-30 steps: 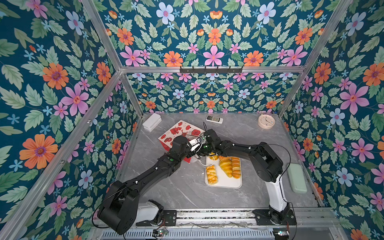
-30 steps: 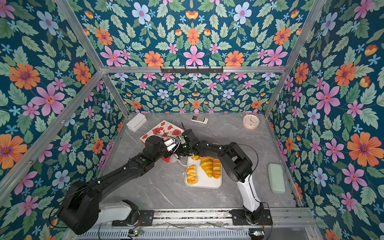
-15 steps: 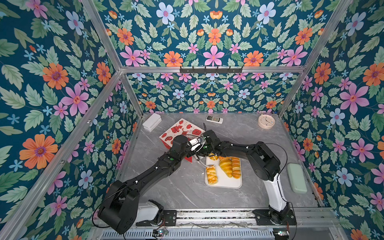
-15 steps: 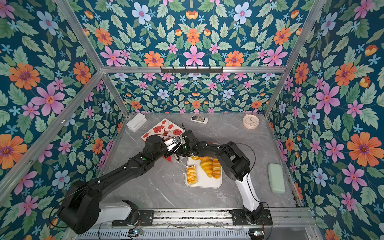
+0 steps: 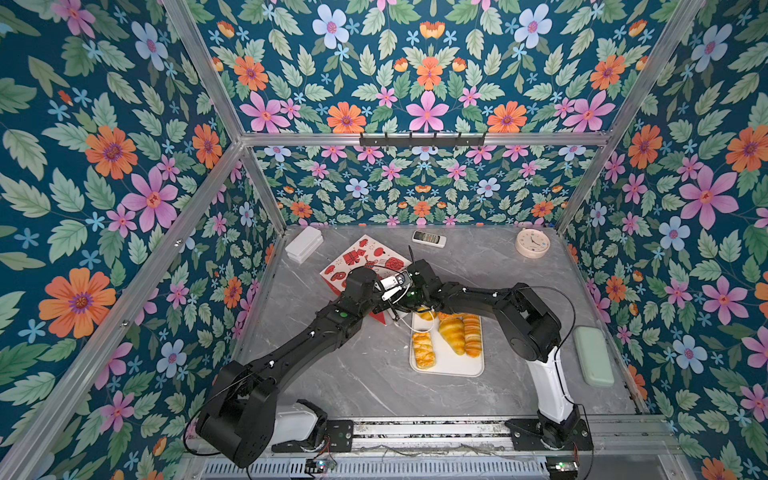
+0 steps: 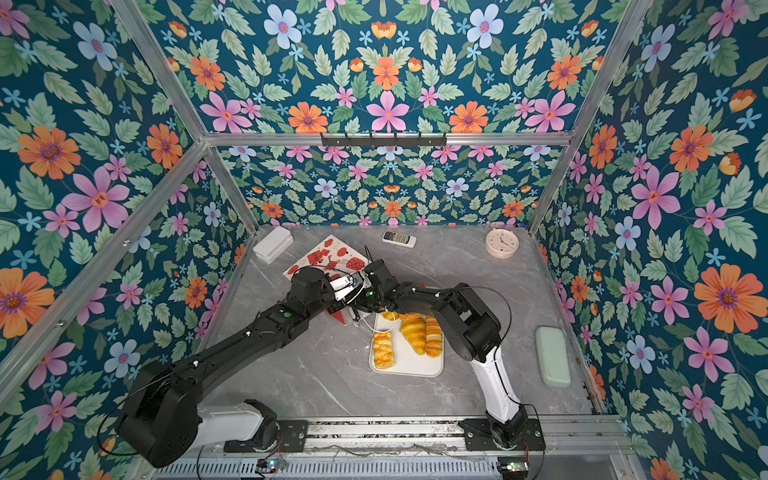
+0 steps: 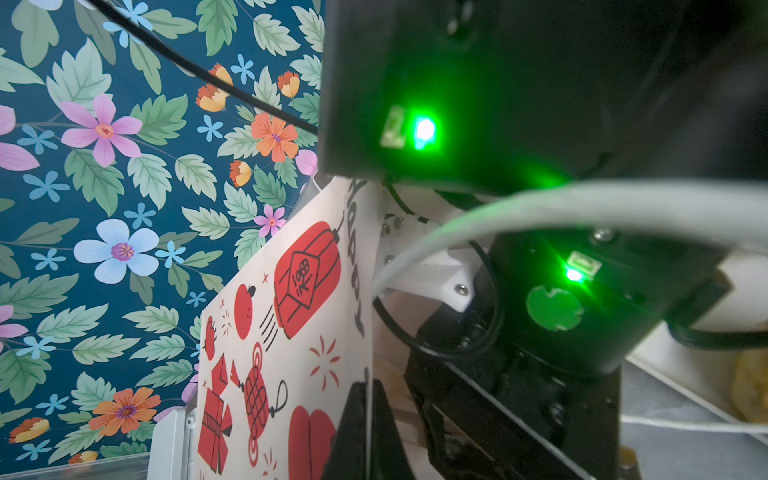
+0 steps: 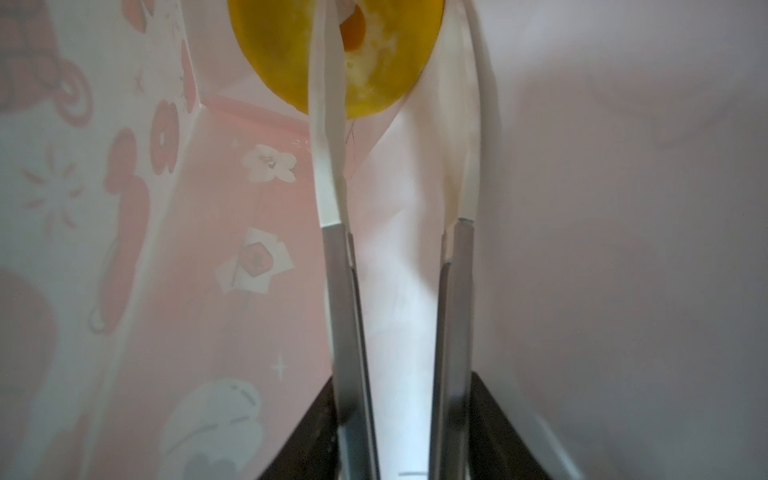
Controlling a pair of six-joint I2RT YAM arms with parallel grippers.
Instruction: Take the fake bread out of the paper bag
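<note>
The right gripper (image 8: 397,45) is deep inside the paper bag (image 8: 124,257). Its long white-tipped fingers (image 8: 328,166) are set moderately apart and straddle one side of a yellow ring bagel (image 8: 270,54). One finger crosses the ring beside its hole and the other stands just outside the rim, seemingly with a sliver of gap, so I judge the bagel bracketed but not yet clamped. The left gripper (image 7: 366,432) is pinched tight on the bag's rim, propping the mouth open. Several things could go wrong from here. Closing could trap the paper wall with the bagel and drag the bag along. The glossy ring could squirt off such slim tips. The thin cord handle (image 7: 685,425) could snag a finger on the way out. With both wrists crowded at the mouth, a careless pull could knock the arms together or tear the rim from the pinch. Only the right wrist view shows the bagel and the bag's interior, and only the left wrist view shows the pinch. In both top views the wrists hide both sets of tips. Those views alone show the bag (image 5: 361,259) (image 6: 328,257) apparently lying printed face up, and beside it the white tray (image 5: 451,365) holding a croissant (image 5: 452,334), a plaited piece (image 5: 423,351) and a ridged loaf (image 5: 471,336).
</note>
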